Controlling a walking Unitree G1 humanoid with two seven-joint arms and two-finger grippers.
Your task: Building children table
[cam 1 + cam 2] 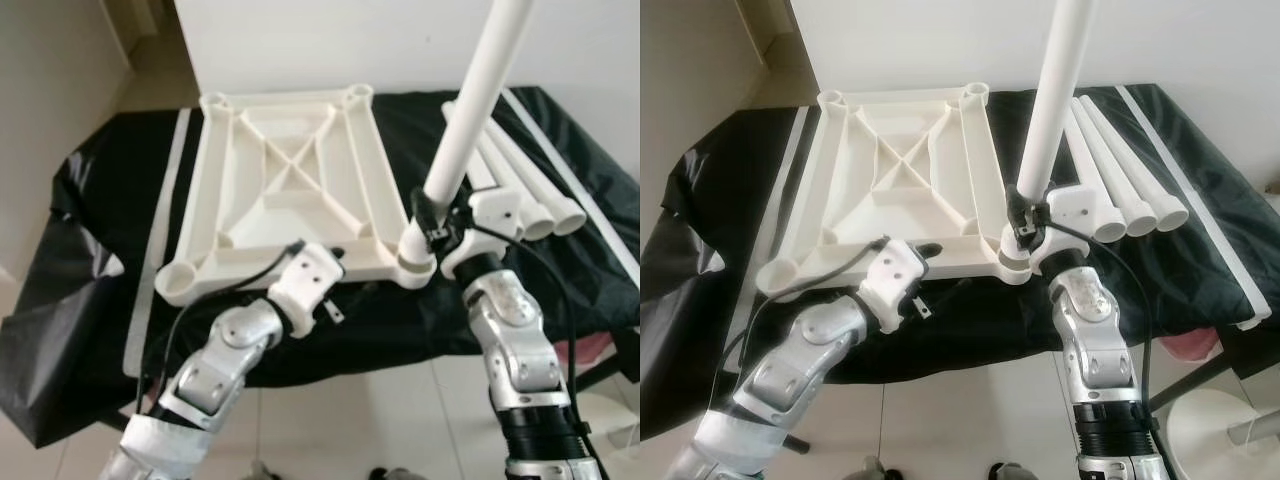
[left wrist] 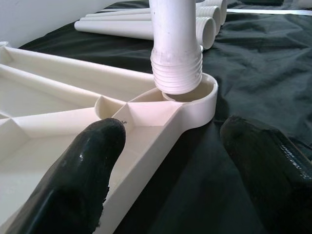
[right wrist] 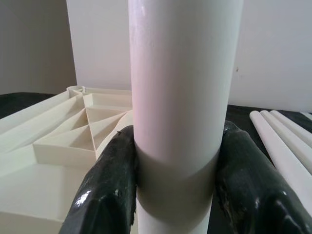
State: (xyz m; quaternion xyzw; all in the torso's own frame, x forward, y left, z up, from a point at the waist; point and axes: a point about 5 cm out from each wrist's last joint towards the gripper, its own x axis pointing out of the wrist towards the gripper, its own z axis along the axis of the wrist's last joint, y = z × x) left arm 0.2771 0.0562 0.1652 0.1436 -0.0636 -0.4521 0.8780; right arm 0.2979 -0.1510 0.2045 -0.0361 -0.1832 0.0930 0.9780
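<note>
The white plastic tabletop (image 1: 290, 190) lies upside down on a surface draped in a black cloth (image 1: 100, 200), its ribbed underside facing up, with a diagonal cross of ribs in the middle and a round socket at each corner. It sits toward the left and middle of the cloth-covered surface, its near edge close to the surface's front edge.

At the near right corner socket (image 1: 417, 268) a white table leg (image 1: 470, 110) stands almost upright, leaning slightly away to the right. The left wrist view shows its threaded end (image 2: 176, 73) held just over the socket's mouth, with all of the threads visible above the rim.

The right gripper (image 1: 437, 228) clamps this leg low down, just above the socket; in the right wrist view its two black fingers (image 3: 109, 185) press against either side of the white tube.

The left gripper (image 1: 320, 262) rests at the tabletop's near edge, left of that socket. Its fingers (image 2: 80, 180) are spread wide: one lies on the tabletop's rim, the other hangs over the black cloth beside it, gripping nothing.

Three more white legs (image 1: 1120, 165) lie side by side on the cloth to the right of the tabletop, their open ends pointing toward the front edge.

A white wall (image 1: 400, 40) rises behind the surface, and pale floor tiles (image 1: 350, 420) show below its front edge.
</note>
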